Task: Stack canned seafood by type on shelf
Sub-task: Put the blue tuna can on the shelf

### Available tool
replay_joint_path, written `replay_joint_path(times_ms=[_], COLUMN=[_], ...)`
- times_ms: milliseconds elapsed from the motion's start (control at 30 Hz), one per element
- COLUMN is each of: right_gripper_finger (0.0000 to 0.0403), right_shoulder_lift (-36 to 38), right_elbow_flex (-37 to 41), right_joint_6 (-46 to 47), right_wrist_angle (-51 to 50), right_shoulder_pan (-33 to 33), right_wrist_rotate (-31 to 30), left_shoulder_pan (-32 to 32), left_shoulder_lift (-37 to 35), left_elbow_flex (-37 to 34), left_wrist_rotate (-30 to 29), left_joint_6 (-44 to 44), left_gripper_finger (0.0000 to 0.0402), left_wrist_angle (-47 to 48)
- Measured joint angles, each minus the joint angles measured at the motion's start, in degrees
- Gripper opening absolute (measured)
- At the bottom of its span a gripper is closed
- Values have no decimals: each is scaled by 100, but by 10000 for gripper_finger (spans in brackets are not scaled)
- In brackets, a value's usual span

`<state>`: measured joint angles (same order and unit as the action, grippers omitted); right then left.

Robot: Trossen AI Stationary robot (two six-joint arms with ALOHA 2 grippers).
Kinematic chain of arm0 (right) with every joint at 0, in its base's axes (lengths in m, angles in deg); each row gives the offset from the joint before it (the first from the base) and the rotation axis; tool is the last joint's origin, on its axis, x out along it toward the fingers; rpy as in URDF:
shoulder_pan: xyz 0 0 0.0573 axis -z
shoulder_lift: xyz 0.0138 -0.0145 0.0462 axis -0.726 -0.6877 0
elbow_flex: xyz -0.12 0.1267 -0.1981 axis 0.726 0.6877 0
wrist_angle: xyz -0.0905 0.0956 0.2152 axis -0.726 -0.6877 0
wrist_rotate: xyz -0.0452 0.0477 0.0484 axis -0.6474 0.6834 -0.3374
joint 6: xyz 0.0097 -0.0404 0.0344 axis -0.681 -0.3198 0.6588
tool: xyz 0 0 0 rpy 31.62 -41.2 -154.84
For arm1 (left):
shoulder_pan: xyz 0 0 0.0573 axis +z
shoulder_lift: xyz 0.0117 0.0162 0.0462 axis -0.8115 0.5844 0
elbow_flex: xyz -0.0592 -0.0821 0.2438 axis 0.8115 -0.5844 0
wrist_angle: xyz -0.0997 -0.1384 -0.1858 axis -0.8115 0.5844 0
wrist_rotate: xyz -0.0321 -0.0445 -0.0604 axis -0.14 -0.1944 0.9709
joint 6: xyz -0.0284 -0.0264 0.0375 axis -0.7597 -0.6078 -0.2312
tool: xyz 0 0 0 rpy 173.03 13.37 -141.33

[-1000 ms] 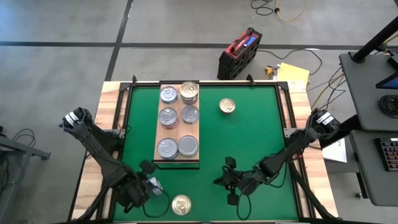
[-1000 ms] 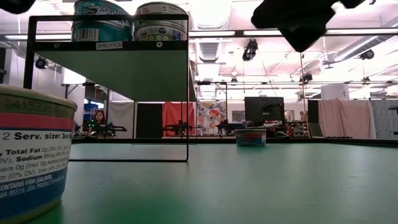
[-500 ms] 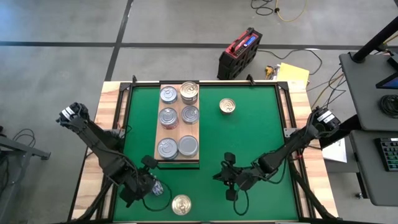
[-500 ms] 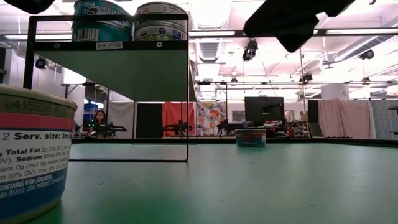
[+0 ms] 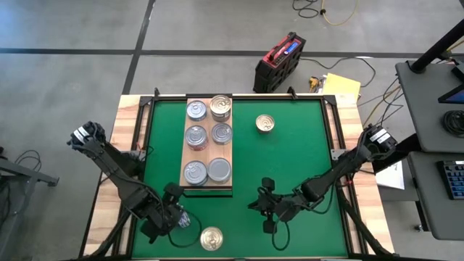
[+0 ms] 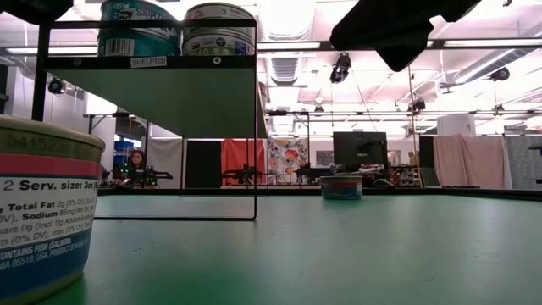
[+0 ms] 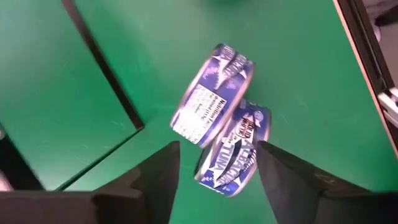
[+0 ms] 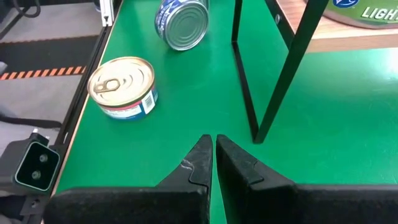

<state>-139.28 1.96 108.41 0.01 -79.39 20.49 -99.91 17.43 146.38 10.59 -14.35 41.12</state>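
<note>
Blue tins point(image 7: 221, 118), two stacked and tilted, lie below the open left claw point(image 7: 217, 163) fingers; right claw point(image 8: 213, 155) closed

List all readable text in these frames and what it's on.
"SHELF(3)": small tag on the shelf's front edge.
"2 Serv. size: 3oz", "Total Fat 2g", "Sodium 85mg", "CONTAINS FISH": near can, low view.
"TUNA": blue can below the left tool's fingers.
"LIGH...", cut off: green can on the shelf board.
Other can print is too blurred.

place: robotics lab | cues: monitor point(image 6: 359, 149), curtain partitions point(image 6: 472, 161), ceiling light strips point(image 6: 356, 44), floor cables point(image 5: 328, 10)
</note>
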Motion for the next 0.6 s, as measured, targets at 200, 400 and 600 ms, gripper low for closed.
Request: replay_joint_path(times_ms=[200, 400, 600], right_gripper_finger=[13, 13, 13], right_shoulder_lift=[0, -2, -2], right_elbow_flex=[-2, -2, 0], right_joint_6=[207, 216, 218], right_wrist_angle=[3, -2, -2], right_shoulder_pan=[0, 6, 15], right_wrist_rotate=[-3, -3, -3], left_shoulder_pan=[-90, -116, -126], left_shoulder_lift=[-4, -23, -26], left_elbow_flex=[-157, -331, -343], left_wrist_rotate=[122, 0, 9], left_joint_6=[186, 252, 189], left_gripper_finger=[217, 217, 217], left_wrist_angle=[3, -53, -118])
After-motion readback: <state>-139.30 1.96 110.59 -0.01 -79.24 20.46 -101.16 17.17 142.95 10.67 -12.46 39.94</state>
